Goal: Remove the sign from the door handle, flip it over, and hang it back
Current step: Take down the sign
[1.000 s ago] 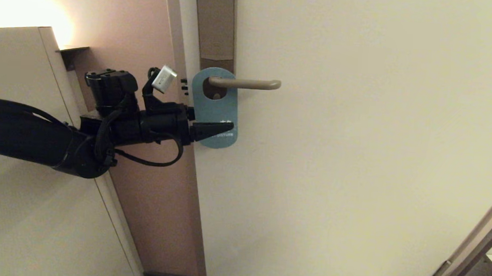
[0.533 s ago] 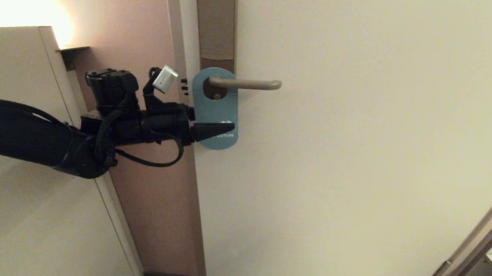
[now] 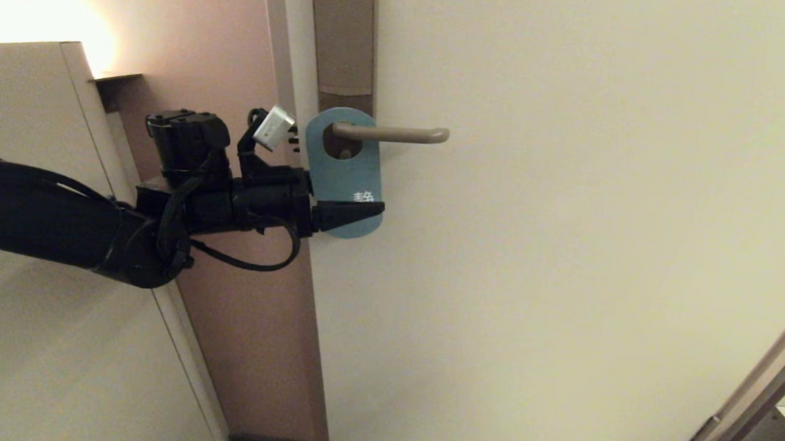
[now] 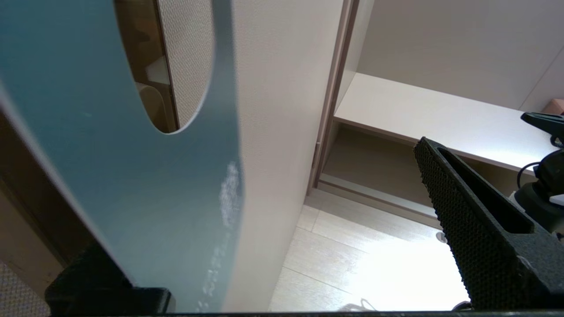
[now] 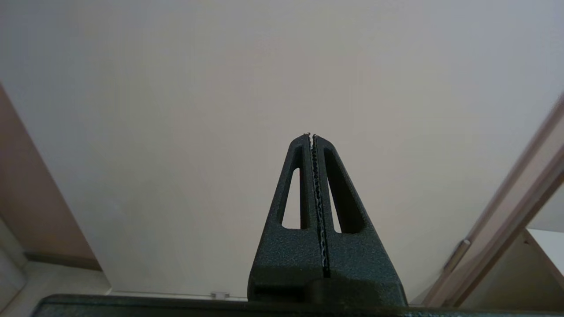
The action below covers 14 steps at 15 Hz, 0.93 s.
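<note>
Left gripper [image 3: 366, 214] reaches in level from the left at the lower end of the sign [image 3: 343, 171], jaws spread wide: one finger [image 4: 476, 229] stands well off the teal face, the other sits behind the sign's edge. No clamp on it. Sign hangs teal side out by its oval hole on the handle [image 3: 390, 134], its near edge standing off the door [image 3: 565, 256]. Right gripper [image 5: 312, 137] parked facing the bare door, fingers pressed together, nothing between them.
</note>
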Motion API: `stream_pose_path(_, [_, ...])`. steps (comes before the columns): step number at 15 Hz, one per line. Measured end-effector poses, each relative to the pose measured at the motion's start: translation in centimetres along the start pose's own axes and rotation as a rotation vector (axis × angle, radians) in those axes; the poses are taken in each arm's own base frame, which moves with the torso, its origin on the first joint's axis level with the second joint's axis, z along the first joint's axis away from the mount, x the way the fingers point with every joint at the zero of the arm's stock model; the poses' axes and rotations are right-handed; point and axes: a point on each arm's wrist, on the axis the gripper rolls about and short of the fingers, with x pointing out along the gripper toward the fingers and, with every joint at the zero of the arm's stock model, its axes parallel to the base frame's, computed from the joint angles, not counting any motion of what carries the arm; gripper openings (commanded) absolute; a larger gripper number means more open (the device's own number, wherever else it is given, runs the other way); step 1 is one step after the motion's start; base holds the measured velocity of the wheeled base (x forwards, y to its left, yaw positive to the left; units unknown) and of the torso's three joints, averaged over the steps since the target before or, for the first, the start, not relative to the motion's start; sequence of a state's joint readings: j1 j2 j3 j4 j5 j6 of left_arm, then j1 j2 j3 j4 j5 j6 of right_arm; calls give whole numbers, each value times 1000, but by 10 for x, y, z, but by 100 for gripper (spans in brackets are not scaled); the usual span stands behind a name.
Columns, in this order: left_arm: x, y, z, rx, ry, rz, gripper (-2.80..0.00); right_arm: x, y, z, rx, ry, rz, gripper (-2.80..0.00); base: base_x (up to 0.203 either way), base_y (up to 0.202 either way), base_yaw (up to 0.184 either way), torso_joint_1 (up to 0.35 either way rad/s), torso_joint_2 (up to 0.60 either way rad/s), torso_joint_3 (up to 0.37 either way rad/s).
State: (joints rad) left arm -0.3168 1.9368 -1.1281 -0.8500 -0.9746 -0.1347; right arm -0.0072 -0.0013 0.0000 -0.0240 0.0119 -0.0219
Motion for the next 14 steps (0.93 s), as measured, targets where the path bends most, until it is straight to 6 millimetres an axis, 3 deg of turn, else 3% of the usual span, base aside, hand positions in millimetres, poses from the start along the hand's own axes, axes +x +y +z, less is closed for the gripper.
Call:
stream_pose_path(5, [0, 0, 0, 11, -2, 2, 0, 0, 0, 0, 0, 0, -1, -280, 0, 0, 0, 0, 0, 0])
stream_pose_path(6, [0, 0, 0, 13, -2, 3, -280, 0, 0, 0, 0, 0, 0, -280, 0, 0, 0, 0, 0, 0])
stream_pose_path(14, [-8, -12, 11, 35, -21, 8, -280, 0, 0, 0, 0, 0, -1, -280, 0, 0, 0, 0, 0, 0])
